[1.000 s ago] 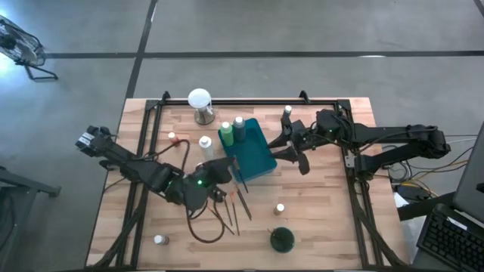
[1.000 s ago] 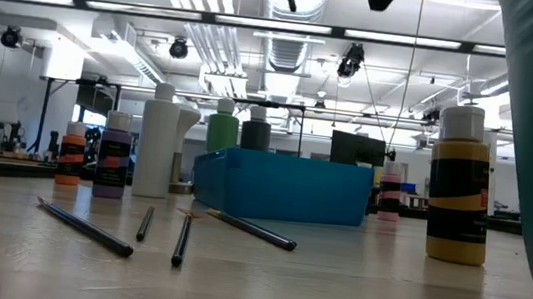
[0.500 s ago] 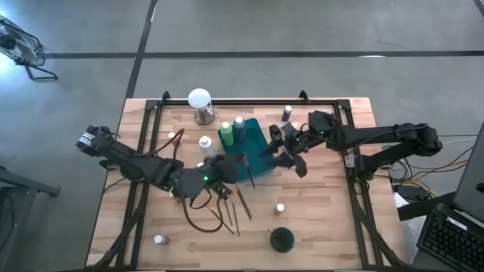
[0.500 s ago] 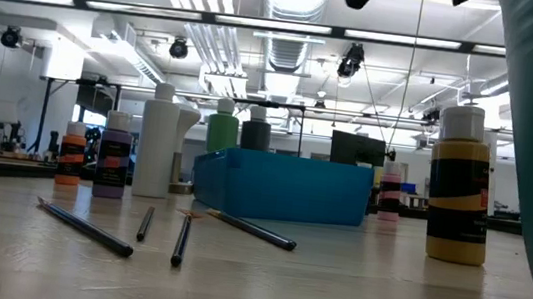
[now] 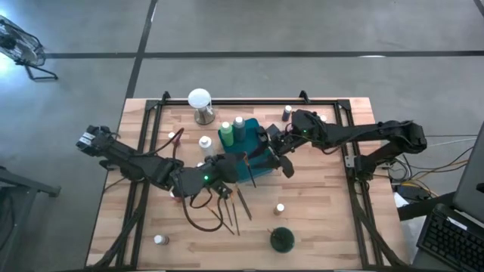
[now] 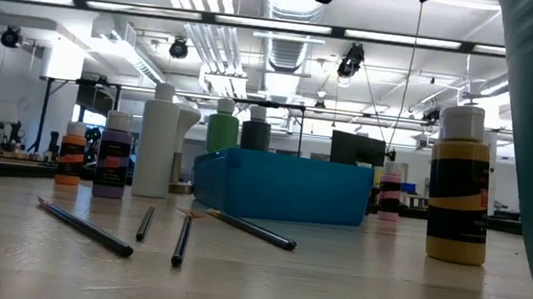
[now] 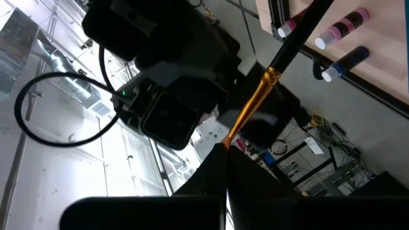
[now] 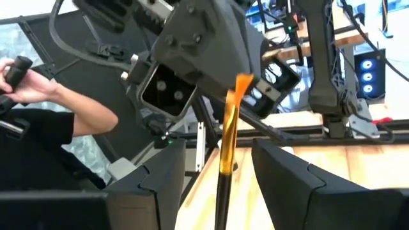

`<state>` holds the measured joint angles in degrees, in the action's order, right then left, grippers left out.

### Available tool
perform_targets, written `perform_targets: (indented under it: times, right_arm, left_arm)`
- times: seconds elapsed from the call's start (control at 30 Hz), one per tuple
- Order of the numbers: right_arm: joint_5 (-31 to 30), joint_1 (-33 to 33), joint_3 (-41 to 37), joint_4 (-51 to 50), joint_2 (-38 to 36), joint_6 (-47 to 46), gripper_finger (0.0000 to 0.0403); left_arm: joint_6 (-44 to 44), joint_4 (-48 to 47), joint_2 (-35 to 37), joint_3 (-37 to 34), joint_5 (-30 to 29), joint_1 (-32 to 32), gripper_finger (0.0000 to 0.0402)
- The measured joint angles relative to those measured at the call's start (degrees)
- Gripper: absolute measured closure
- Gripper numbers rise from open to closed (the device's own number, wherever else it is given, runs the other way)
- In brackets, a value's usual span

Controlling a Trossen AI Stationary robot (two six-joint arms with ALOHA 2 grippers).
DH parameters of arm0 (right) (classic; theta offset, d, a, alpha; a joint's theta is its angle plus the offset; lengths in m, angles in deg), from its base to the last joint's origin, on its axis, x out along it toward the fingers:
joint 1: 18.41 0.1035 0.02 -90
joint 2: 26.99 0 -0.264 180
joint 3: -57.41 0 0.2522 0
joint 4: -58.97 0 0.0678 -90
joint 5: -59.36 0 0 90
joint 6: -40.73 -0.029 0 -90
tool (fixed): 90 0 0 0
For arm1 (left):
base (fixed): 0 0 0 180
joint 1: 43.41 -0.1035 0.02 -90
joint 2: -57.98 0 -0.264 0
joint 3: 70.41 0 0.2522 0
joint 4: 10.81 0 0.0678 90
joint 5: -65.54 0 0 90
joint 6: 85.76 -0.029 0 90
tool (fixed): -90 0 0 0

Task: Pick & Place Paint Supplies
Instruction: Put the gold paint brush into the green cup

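The brush [image 7: 281,54] seems cut off at the frame's edge.

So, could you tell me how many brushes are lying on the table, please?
4 brushes, all in front of the blue tray: a long one farthest out, two short ones side by side, and one slanted right by the tray. Others may be hidden.

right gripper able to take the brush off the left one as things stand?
Probably yes: the brush, held by the shut left gripper, stands between the right gripper's open fingers, nothing between.
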<state>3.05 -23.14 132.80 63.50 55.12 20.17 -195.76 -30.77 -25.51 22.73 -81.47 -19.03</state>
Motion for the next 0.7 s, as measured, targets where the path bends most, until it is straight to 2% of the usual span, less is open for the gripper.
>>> perform_targets:
  times: [0.2, 0.37, 0.53, 0.7]
  right_arm:
    - [0.0, 0.8, 1.3, 0.1, 1.4, 0.2, 0.0219]
    - [0.0, 1.9, 2.7, -0.1, 3.2, 1.1, 0.0240]
    - [-0.2, 2.1, 3.6, 0.0, 3.2, 1.7, 0.0293]
    - [-0.9, 2.0, 3.5, -0.3, 2.6, 2.6, 0.0379]
  left_arm:
    - [-0.3, 0.0, 0.0, 0.0, 0.0, 0.0, 0.0402]
    - [-0.6, 0.0, 0.0, 0.0, 0.3, 0.0, 0.0402]
    - [-0.7, 0.0, 0.0, 0.0, 0.4, 0.1, 0.0401]
    - [-0.3, 0.2, 0.0, 0.0, 0.9, 0.3, 0.0401]
